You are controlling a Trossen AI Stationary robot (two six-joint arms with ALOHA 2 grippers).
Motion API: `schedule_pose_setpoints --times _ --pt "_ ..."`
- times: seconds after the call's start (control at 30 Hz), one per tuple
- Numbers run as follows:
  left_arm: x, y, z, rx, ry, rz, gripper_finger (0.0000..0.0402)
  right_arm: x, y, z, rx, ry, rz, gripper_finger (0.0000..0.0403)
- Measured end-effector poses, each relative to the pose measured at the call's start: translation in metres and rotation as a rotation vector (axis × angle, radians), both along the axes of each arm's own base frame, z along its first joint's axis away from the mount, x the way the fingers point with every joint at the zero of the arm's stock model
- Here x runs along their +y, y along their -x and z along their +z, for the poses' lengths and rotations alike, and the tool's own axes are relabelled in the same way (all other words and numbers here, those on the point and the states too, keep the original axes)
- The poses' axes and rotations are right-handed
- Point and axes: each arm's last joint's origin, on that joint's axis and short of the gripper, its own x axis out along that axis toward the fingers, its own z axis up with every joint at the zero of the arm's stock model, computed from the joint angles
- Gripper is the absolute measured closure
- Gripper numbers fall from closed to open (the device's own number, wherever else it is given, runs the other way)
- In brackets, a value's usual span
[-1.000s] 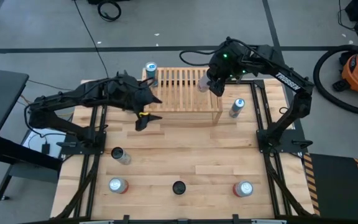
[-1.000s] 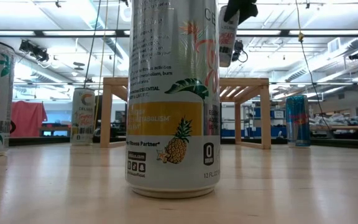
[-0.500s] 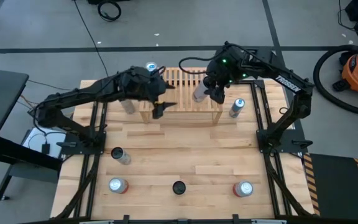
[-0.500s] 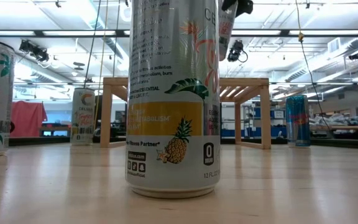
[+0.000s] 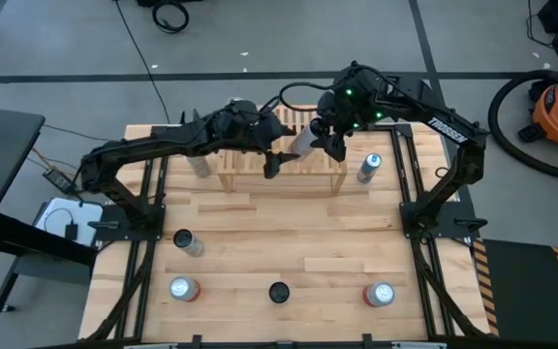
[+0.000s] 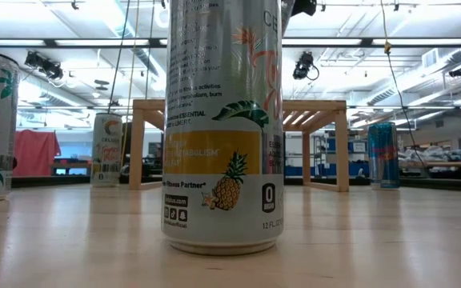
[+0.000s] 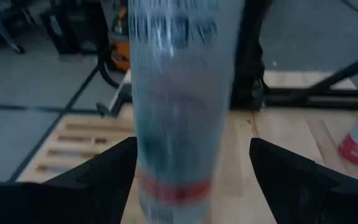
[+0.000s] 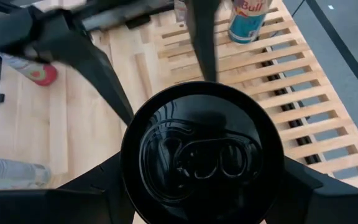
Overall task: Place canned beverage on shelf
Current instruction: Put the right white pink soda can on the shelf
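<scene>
shelf [image 5: 281,145]: sitting at the table's 12 o'clock.
left gripper [image 5: 271,163]: I am holding its fingers spread around the can [image 5: 300,142], risking a knock.
right gripper [image 5: 325,133]: I am clamping the can above the shelf; a collision risks loosening it.

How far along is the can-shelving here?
Done: a blue can seems to stand on the shelf. In hand: the right gripper holds a silver can above it, the open left gripper flanking it. Left: setting it down; other cans wait on the table.
</scene>
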Motion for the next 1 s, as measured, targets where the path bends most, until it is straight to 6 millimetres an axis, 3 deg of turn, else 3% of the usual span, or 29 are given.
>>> schedule_pose_setpoints --times 0.67,1.0 --pt "0.003 -0.011 -0.006 -0.042 0.01 -0.037 0.009 -0.003 -0.013 -0.001 -0.054 -0.023 0.002 0.0143" --pt "0.004 -0.01 -0.008 -0.008 0.004 0.018 0.0148 -0.003 -0.012 -0.002 -0.048 -0.018 0.001 0.0143"
